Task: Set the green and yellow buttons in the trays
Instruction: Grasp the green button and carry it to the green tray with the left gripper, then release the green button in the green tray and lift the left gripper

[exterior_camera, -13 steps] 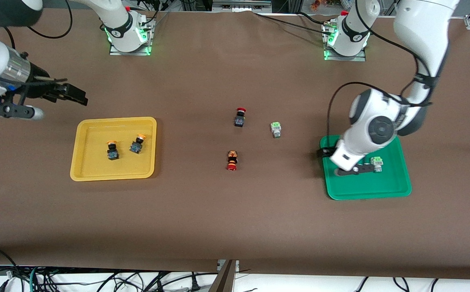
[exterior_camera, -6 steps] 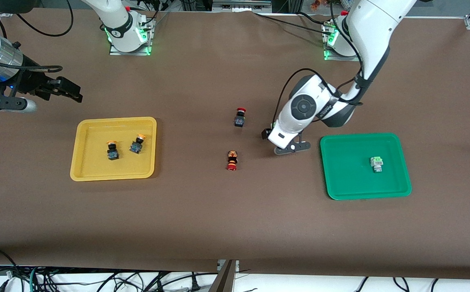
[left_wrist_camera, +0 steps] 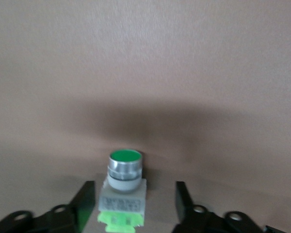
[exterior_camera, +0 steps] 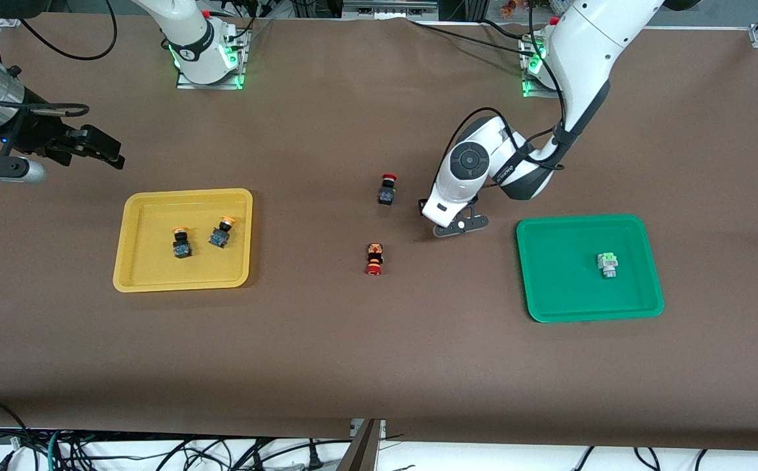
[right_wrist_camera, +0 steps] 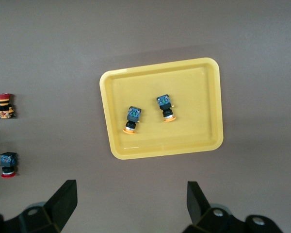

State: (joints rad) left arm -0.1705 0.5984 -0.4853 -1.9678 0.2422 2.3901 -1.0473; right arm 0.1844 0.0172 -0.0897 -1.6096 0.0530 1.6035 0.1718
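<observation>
A green button (left_wrist_camera: 122, 193) with a whitish body lies on the table between the open fingers of my left gripper (left_wrist_camera: 134, 200), with a gap on each side. In the front view my left gripper (exterior_camera: 461, 226) hides this button. A second green button (exterior_camera: 607, 264) lies in the green tray (exterior_camera: 562, 288). Two yellow buttons (exterior_camera: 180, 242) (exterior_camera: 222, 233) lie in the yellow tray (exterior_camera: 150, 268). My right gripper (exterior_camera: 101, 147) is open and empty, up over the bare table beside the yellow tray. Its wrist view shows its gripper (right_wrist_camera: 131, 204), the yellow tray (right_wrist_camera: 199, 97) and both yellow buttons (right_wrist_camera: 132, 118) (right_wrist_camera: 165, 107).
Two red-capped black buttons lie mid-table: one (exterior_camera: 387, 189) close beside my left gripper, the other (exterior_camera: 374, 259) nearer the front camera. Both also show in the right wrist view (right_wrist_camera: 8, 164) (right_wrist_camera: 4, 106). Brown table cover runs between the two trays.
My left gripper left one green button in the green tray, crossed to the green button on the table and now stands around it. My right gripper barely moved, staying beside the yellow tray.
</observation>
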